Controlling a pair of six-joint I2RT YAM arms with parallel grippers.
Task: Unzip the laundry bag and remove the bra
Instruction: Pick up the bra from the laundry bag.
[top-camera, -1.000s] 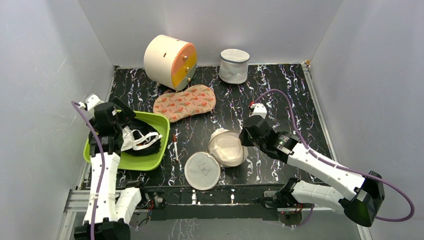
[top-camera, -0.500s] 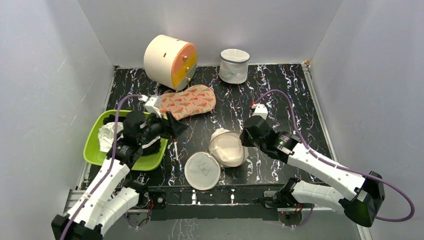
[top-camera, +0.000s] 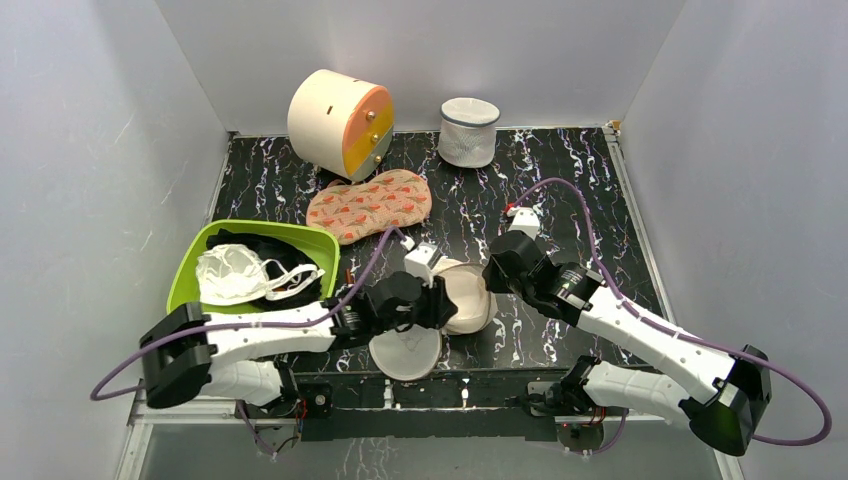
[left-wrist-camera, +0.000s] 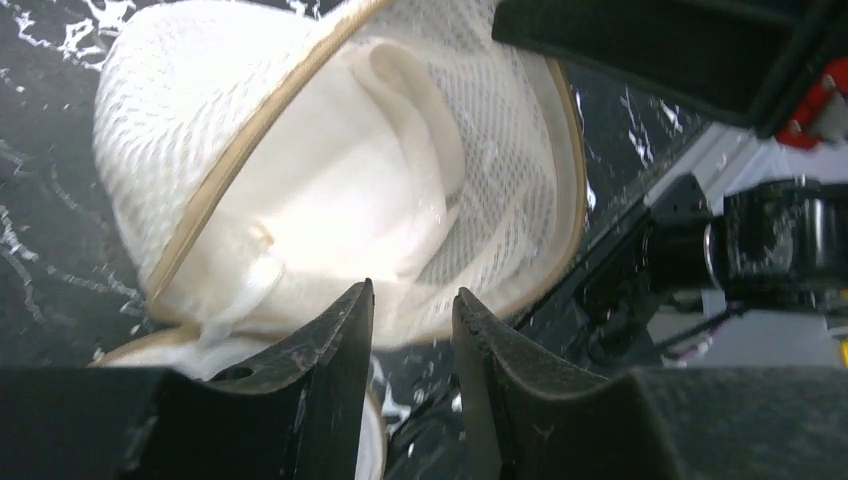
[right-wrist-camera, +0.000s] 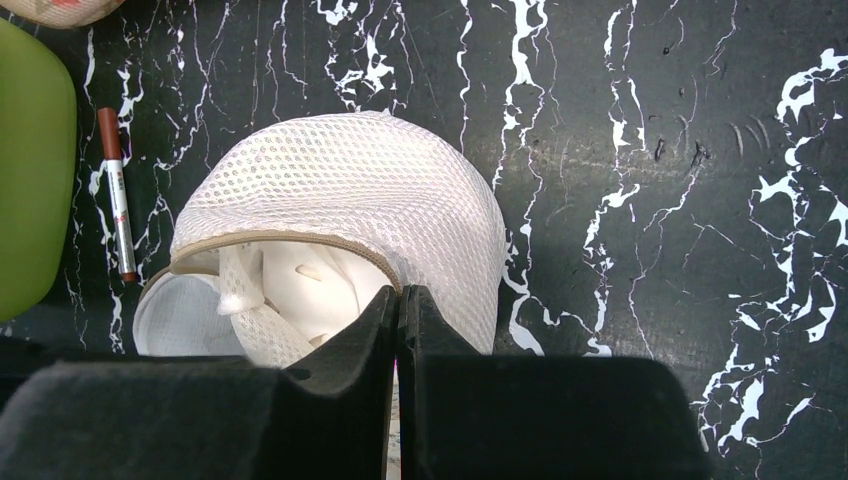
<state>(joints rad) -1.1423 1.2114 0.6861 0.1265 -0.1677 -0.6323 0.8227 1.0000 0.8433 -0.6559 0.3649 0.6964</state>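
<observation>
Spanning the middle of the view, the black marbled surface (top-camera: 560, 190) is closed by pale walls on 3 sides and by the 2 arm bases along its near edge. The green tray (top-camera: 186, 284) sits at the left edge, holding a black garment (top-camera: 262, 246) with the bra (top-camera: 230, 272) on top, cups and thin straps exposed; judged from this, the removal step is largely done. The laundry bag (top-camera: 472, 300) rests near the middle of the near edge, unzipped, its flat face (top-camera: 405, 356) folded down beside the dome. White fabric (left-wrist-camera: 330, 190) shows inside the opening; whether it is lining or a 2nd garment cannot be told, so emptying may remain. The left pincer (left-wrist-camera: 412, 292) hovers at the opening, jaws a narrow gap apart, holding nothing. The right pincer (right-wrist-camera: 398, 292) is closed at the tan trim, apparently pinching the bag's mesh to steady it. A pen (right-wrist-camera: 115, 190) lies between tray and bag. Open room is widest to the right of the bag and beyond it; the left arm, stretched low along the near edge, and the tray crowd the left side, and the flat face lies close to the front rim.
</observation>
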